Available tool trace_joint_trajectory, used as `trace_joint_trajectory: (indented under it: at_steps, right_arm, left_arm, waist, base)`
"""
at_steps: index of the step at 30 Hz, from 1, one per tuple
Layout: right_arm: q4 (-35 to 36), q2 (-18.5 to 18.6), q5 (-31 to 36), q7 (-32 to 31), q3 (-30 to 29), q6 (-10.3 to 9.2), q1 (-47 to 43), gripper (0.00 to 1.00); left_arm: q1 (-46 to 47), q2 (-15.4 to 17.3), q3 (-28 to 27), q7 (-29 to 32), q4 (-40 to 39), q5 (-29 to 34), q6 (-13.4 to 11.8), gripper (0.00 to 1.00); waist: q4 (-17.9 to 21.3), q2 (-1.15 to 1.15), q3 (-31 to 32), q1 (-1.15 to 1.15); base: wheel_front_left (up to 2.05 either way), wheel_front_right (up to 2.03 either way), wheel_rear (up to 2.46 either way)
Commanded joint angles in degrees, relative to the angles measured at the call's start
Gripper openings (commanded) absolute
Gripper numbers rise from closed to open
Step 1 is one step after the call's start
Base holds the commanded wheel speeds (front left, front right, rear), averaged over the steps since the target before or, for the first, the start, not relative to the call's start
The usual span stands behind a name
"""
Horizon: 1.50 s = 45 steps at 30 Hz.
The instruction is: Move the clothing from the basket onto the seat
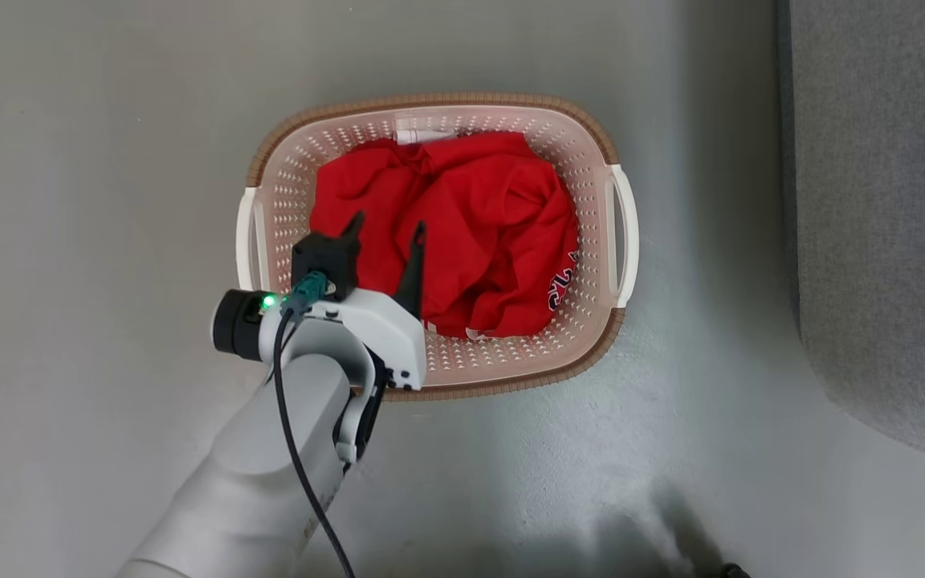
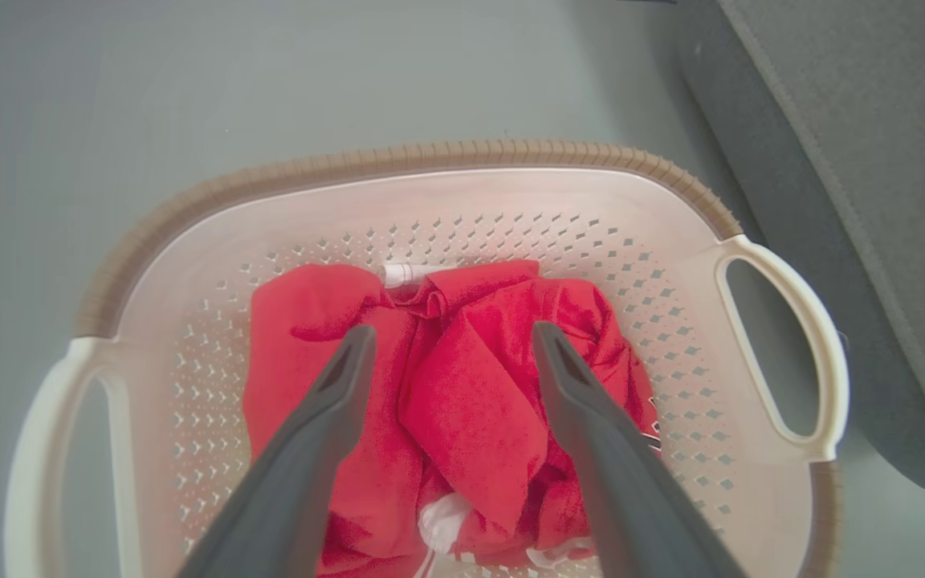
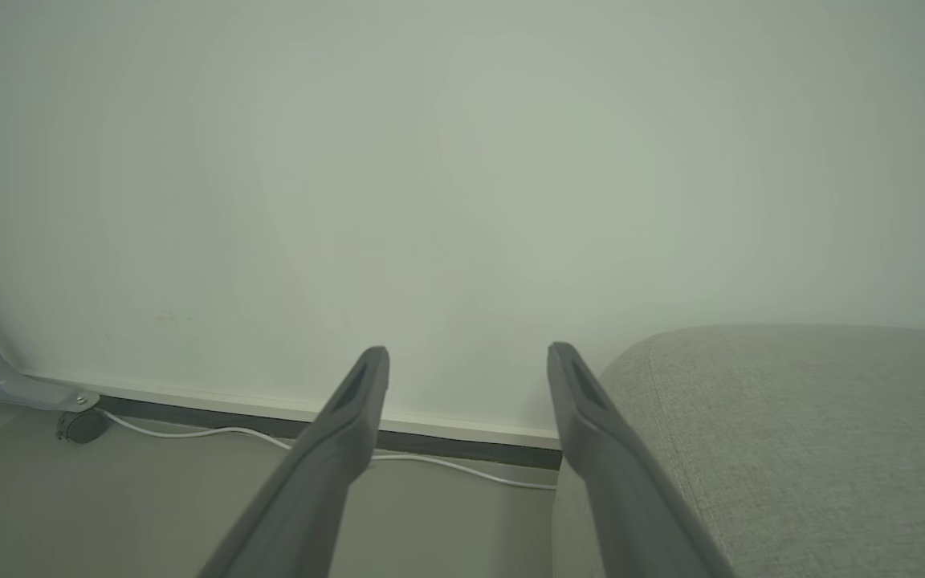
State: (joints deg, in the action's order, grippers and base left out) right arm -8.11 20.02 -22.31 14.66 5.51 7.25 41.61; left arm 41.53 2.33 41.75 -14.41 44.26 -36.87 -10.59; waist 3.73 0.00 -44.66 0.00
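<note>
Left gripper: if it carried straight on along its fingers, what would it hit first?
Most likely the clothing: the left gripper, open, points down into the basket at the red heap's middle, nothing in between. How far above it is unclear.

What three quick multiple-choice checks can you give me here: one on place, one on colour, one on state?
1. Where is the clothing?
A. hanging in the air
B. inside the basket
C. draped over a handle

2. What colour is the basket's rim?
A. brown
B. blue
C. black

3. How is the left gripper?
A. shut on cloth
B. shut on a handle
C. open

Answers:
1 B, the red heap lies within the perforated walls.
2 A, a brown band runs along the top edge.
3 C, its jaws stand apart over the cloth.
</note>
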Motion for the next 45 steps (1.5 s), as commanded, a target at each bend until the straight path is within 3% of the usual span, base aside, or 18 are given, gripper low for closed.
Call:
trace_joint_trajectory:
  at_steps: [1,8,26,27,28,29,45]
  right_arm:
    - [1.8,0.67,-0.58,0.34,0.56,0.24,-0.65,1.0]
    - [2.65,-0.08,-1.26,0.34,0.59,0.24,-0.42,1.0]
    - [4.03,-2.26,-3.15,0.34,0.95,0.24,0.73,1.0]
    - [4.02,-2.31,-3.19,0.34,0.84,0.24,0.76,1.0]
    - [3.94,-2.41,-3.17,0.34,0.67,0.24,0.77,1.0]
    - [3.81,-2.58,-3.19,0.34,0.5,0.24,0.77,1.0]
    - [0.29,-3.72,-1.81,0.34,0.56,0.24,-2.37,1.0]
  left_arm:
    - [0.7,0.54,-0.77,-0.59,-0.26,-0.39,-0.73,1.0]
    - [5.9,0.54,0.16,-0.59,8.73,-2.51,-6.9,1.0]
    - [13.23,0.54,4.95,0.71,22.9,-9.66,-5.74,1.0]
    - [13.5,0.54,5.34,0.75,23.18,-9.94,-5.73,0.85]
    - [13.71,0.54,5.82,0.95,23.46,-10.17,-5.71,0.12]
    - [13.83,0.54,6.19,1.24,23.61,-10.55,-5.61,0.0]
    - [8.67,0.54,11.97,-0.52,19.85,-13.49,-3.25,0.0]
  waist:
    - [0.34,0.0,-0.79,0.0]
    - [0.98,0.0,-2.92,0.0]
    - [4.6,0.0,-6.8,0.0]
    - [4.7,0.0,-6.87,0.0]
    - [4.76,0.0,-6.87,0.0]
    - [4.81,0.0,-6.79,0.0]
    - [3.42,0.0,3.71,0.0]
  base:
    - [0.0,0.0,0.0]
    - [0.0,0.0,0.0]
    - [0.0,0.0,0.0]
    - [0.0,0.0,0.0]
    - [0.0,0.0,0.0]
    - [0.0,0.0,0.0]
    - [0.0,0.0,0.0]
